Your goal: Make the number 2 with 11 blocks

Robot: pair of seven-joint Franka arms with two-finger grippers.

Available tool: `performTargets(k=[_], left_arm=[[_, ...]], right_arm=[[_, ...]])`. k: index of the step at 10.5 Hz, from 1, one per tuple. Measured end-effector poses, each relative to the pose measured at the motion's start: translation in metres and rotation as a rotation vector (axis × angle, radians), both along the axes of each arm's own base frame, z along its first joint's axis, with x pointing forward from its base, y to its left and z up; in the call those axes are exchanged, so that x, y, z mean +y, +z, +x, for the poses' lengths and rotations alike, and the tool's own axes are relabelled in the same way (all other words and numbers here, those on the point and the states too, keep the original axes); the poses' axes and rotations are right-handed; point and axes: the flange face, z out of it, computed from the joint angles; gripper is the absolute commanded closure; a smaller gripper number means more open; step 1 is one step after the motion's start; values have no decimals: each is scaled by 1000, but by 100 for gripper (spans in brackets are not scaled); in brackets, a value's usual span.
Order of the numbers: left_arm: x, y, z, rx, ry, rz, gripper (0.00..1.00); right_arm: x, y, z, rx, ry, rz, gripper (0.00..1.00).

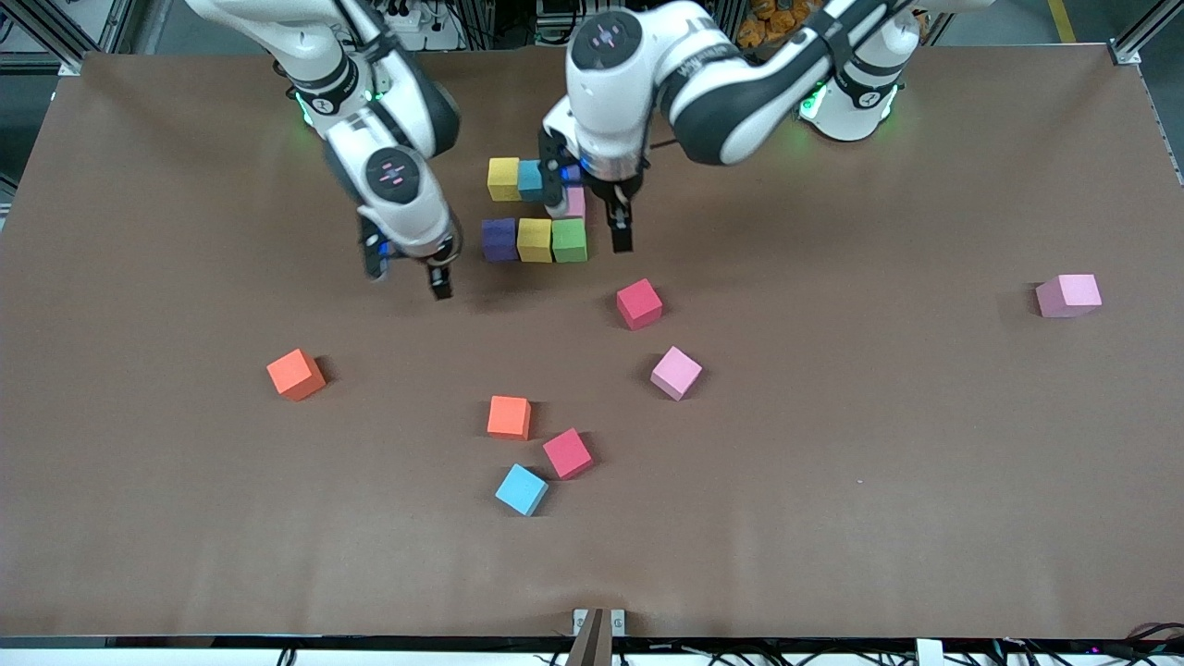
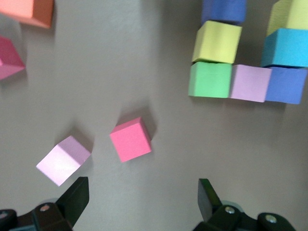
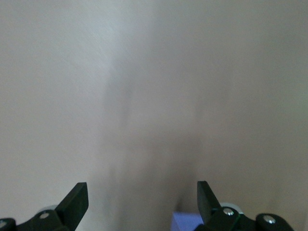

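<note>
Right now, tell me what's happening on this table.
Two arms are building a digit from foam blocks. Seven already sit joined in the partial figure, near the robots' bases. The left gripper hangs over it, jaws open and empty. The right gripper is over bare table beside it, also open and empty. Loose blocks, like a red one, await.

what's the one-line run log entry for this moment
left pincer: open, over table beside green block | right pincer: open, over bare table | number 2: partly built | red block: loose
</note>
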Motion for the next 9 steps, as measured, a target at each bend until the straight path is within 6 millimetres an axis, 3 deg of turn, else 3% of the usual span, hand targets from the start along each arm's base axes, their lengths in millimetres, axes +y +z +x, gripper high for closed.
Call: performTargets(k=[2, 4, 5, 9], left_arm=[[17, -6, 21, 2, -29, 12, 0], [39, -16, 49, 28, 0, -10, 0], [41, -20, 58, 21, 19, -44, 0], [6, -63, 53, -24, 239, -117, 0]], right_arm=[[-38, 8, 26, -3, 149, 21, 0], [-66, 18, 47, -14, 318, 34, 0], [-78, 23, 55, -16, 414, 41, 0], [-112, 30, 72, 21, 873, 79, 0]])
